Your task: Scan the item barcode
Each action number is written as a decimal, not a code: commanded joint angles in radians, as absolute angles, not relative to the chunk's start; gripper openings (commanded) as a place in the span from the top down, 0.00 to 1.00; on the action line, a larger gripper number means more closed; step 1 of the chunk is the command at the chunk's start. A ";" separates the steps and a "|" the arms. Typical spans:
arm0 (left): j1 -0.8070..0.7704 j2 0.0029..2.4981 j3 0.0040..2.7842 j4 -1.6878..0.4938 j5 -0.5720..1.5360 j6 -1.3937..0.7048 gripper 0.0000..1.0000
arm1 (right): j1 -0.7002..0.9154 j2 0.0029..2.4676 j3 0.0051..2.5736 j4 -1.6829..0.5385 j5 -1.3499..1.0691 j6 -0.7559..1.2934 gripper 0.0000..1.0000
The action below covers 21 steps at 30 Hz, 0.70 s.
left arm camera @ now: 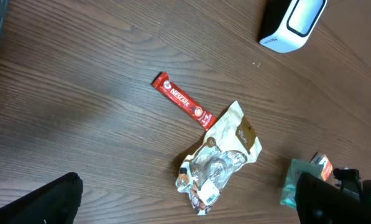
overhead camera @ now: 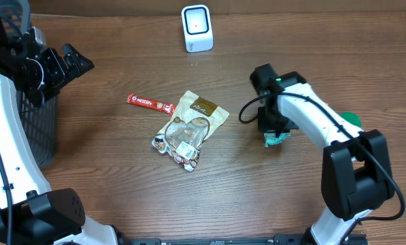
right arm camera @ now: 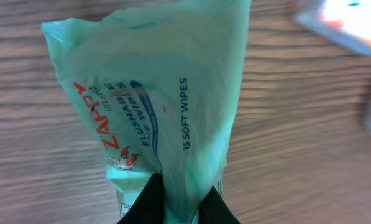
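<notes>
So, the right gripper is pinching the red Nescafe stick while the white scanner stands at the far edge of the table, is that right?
Not quite: the right gripper is pinching the green Zappy wipes pack, as the right wrist view shows. The red Nescafe stick lies free on the table, and the white scanner does stand at the far edge.
</notes>
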<state>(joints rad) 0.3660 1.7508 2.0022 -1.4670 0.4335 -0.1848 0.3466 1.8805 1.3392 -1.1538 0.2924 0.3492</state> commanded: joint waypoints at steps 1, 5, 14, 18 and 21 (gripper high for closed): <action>0.360 1.752 2.000 -1.465 0.434 -0.191 0.00 | 0.422 1.879 1.359 -1.183 0.589 0.539 0.96; 0.360 1.752 2.000 -1.466 0.434 -0.191 0.00 | 0.506 1.879 1.346 -1.199 0.759 0.700 0.96; 0.360 1.752 2.000 -1.466 0.434 -0.191 0.00 | 0.663 1.881 1.239 -1.145 1.014 0.815 0.96; 0.360 1.752 2.000 -1.466 0.434 -0.191 0.00 | 0.673 1.882 1.185 -1.131 1.066 0.815 0.96; 0.360 1.752 2.000 -1.466 0.434 -0.191 0.00 | 0.664 1.882 1.151 -1.107 1.061 0.815 0.96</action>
<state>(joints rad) 0.3660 1.7508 2.0022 -1.4670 0.4335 -0.1848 0.6743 1.8809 1.1828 -1.1255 0.9768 0.7853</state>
